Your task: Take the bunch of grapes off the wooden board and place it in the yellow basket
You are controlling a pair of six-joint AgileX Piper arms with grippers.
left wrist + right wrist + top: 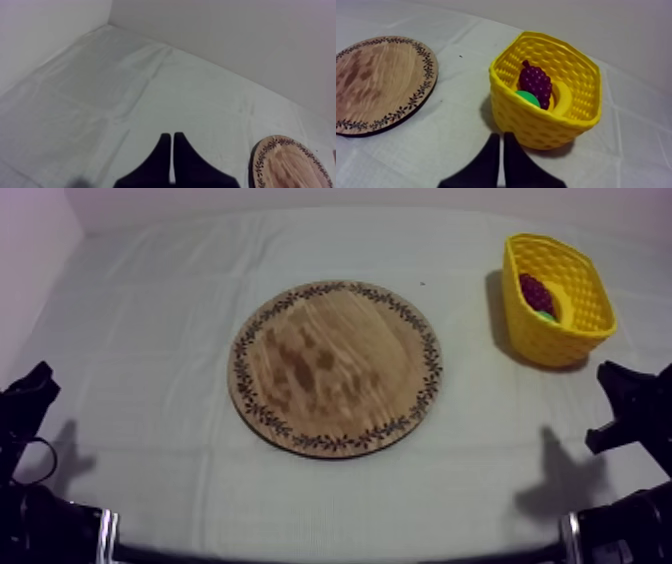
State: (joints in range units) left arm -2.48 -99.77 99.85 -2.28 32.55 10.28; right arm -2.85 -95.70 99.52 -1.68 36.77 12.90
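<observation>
1. The grapes (535, 82) lie inside the basket (546, 125). They are dark purple and lean against its inner wall with the stem end up.
2. A green piece (527, 97) touches the low end of the grapes. A yellow curved piece (562, 97) lies just beside them on the other side. I cannot tell what either piece is.
3. The basket stands upright on the desk (150, 318), toward the far right in the top view. It is well apart from the board (335, 368).
4. The board lies flat at the middle of the desk, and its patterned rim shows all the way round.
5. The left claw (172, 136) has its two fingers pressed together in a narrow wedge and grips nothing. It hangs over bare cloth with the board's rim near it. In the top view it sits low at the left edge of the desk.
6. The right claw (501, 136) is likewise closed to a narrow wedge with nothing in it. Its tips point at the basket's near wall from close by. In the top view it sits at the right edge, nearer the camera than the basket.
</observation>
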